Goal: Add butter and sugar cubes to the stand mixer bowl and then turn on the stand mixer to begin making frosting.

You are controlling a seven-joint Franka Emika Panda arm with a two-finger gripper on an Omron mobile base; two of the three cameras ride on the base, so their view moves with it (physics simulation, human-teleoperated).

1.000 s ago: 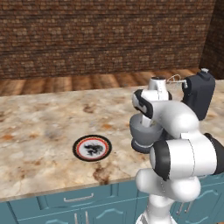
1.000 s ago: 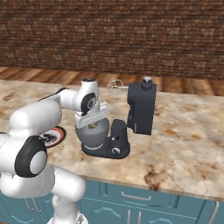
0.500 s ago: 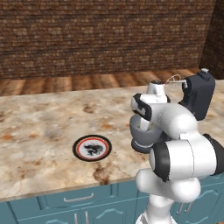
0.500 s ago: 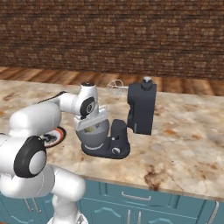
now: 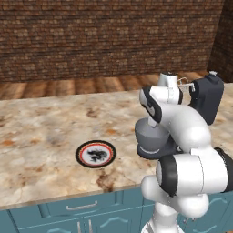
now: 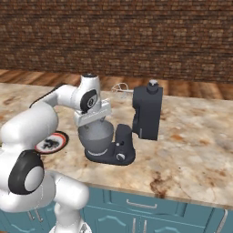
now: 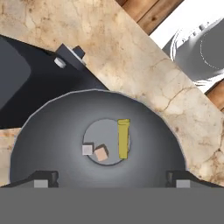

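Your gripper [image 7: 112,179] has just spread wide, empty; the small yellow butter block [image 7: 123,138] lies in the deep grey metal bowl [image 7: 57,131].

Marble counter [image 5: 41,136] over teal cabinets [image 5: 68,211], two things standing on it.
Beige-brown mottled stone top, brick wall [image 5: 104,36] behind with a wood strip along the back edge. Plate [image 5: 95,154] with black-and-red rim lies flat near the front edge, left of the mixer [image 6: 146,111]. Mixer's flat dark base sits directly on the counter, head tilted back, whisk [image 6: 120,89] sticking out over the stone; grey bowl [image 6: 96,137] stands on the base, not on the counter itself. Plate and mixer base near each other, not touching. Dark blotches in the stone near the front edge.
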